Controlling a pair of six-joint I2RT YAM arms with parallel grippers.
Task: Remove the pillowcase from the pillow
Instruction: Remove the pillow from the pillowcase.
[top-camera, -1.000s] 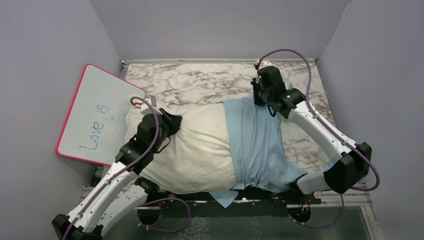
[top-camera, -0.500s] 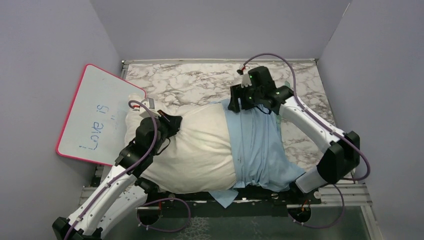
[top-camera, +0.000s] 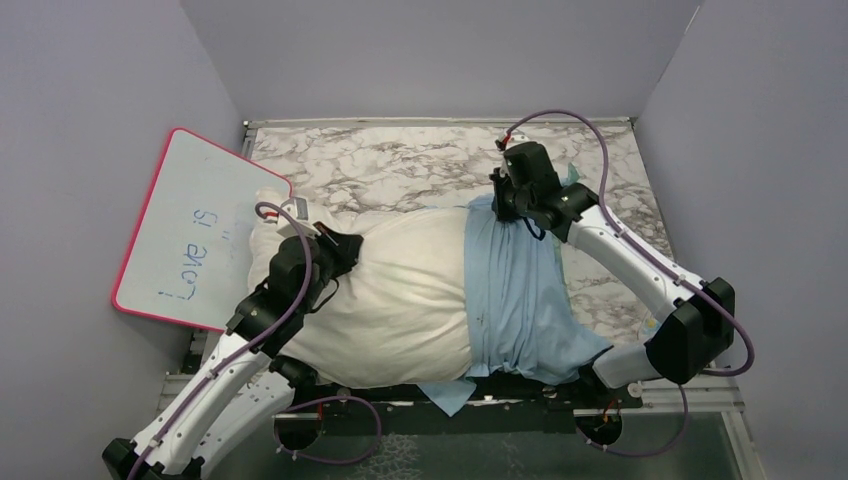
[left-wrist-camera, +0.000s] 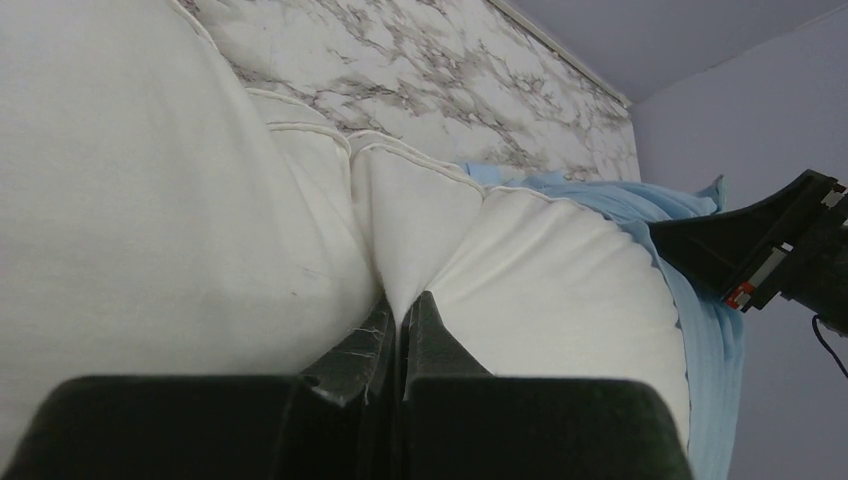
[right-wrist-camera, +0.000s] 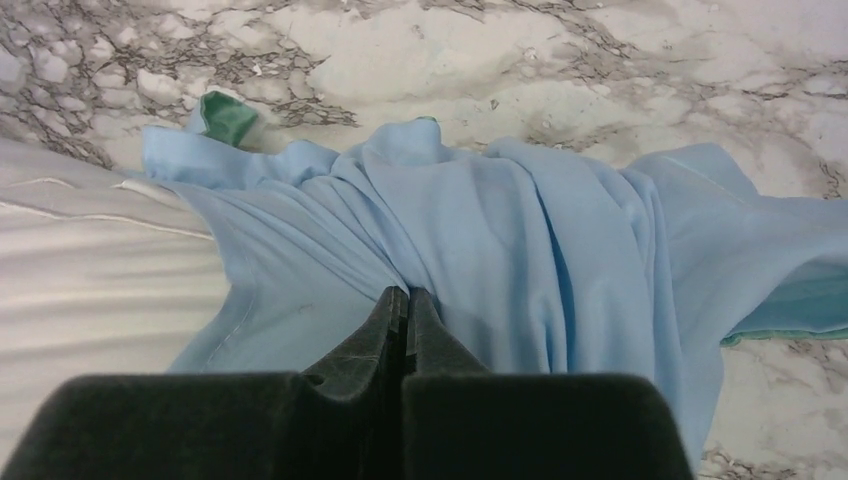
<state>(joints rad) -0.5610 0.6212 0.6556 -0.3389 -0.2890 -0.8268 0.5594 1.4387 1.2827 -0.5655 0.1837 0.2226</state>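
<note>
Two pinches: left tool (left-wrist-camera: 400, 302) grips pillow (left-wrist-camera: 560, 290), right tool (right-wrist-camera: 405, 296) grips pillowcase (right-wrist-camera: 520, 230).

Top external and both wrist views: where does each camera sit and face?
Top external: above and behind the robot, looking down on left arm, right arm, pillow and pillowcase.
Left wrist: on the left arm, looking along its shut left tool pinching the pillow.
Right wrist: looking down past the shut right tool at pillowcase folds.
Both wrist views share the pillowcase edge on the pillow.

Pink-framed whiteboard (top-camera: 192, 185): blue handwritten "Love is".
</note>
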